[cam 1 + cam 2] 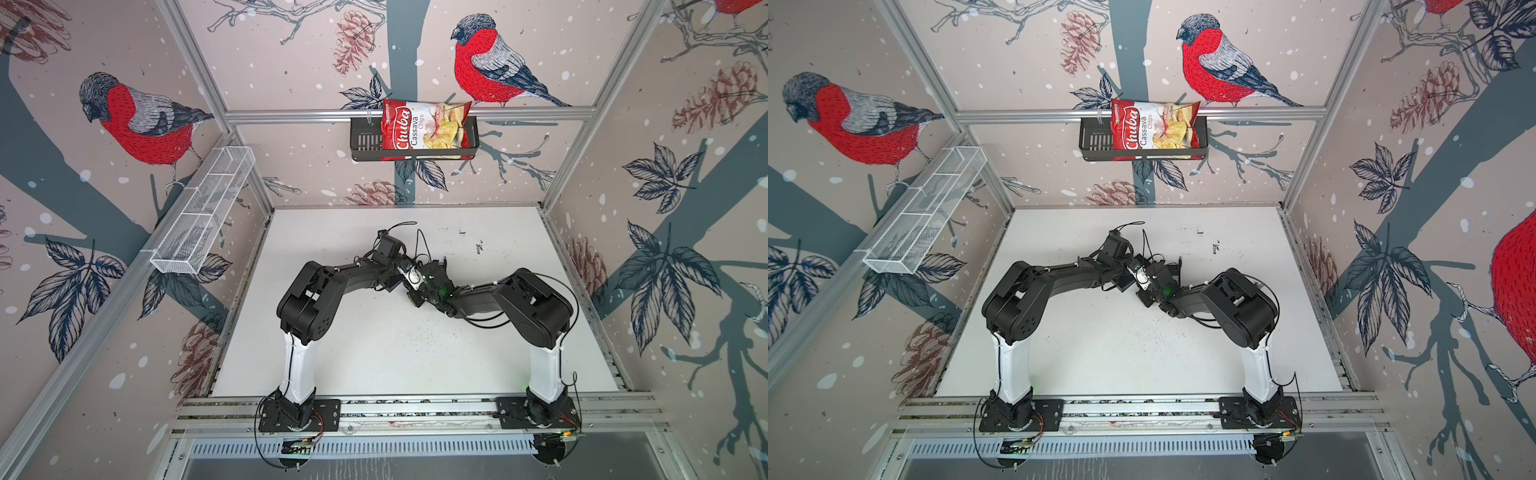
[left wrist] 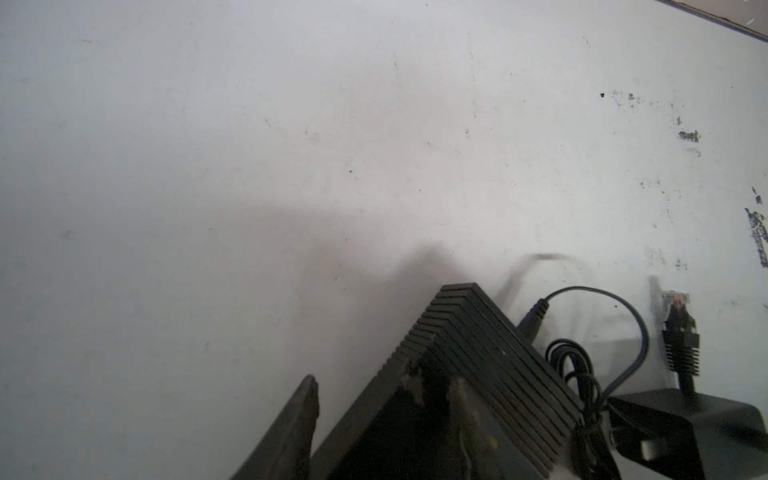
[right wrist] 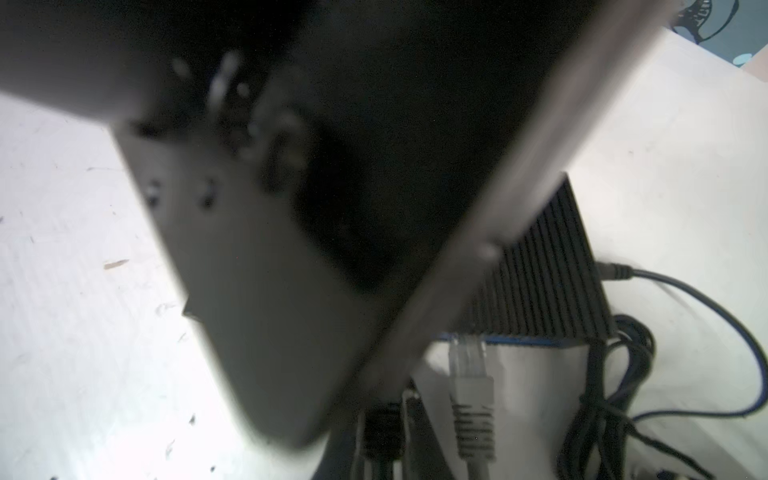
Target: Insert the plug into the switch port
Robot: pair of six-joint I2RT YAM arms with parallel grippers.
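Arms bend inward over the table (image 1: 374, 353) centre; left gripper (image 2: 382, 382) clamps the tilted switch (image 2: 498, 365), right gripper (image 3: 388, 411) tightly pinches the plug (image 2: 679, 332).

You have one switch (image 2: 490, 353). Two network plugs show by it: a black-booted plug (image 2: 679, 328) apart from its ribbed side, a grey-booted plug (image 3: 471, 399) at its blue edge. One power adapter (image 2: 706, 424) and one cord (image 2: 643, 332) are beside the switch. Two arms meet above it, the left arm (image 1: 307, 299) and the right arm (image 1: 536, 303). On the walls beyond the switch hang two baskets, a black basket (image 1: 365, 141) and a white wire basket (image 1: 203, 212), and one chips bag (image 1: 424, 124).
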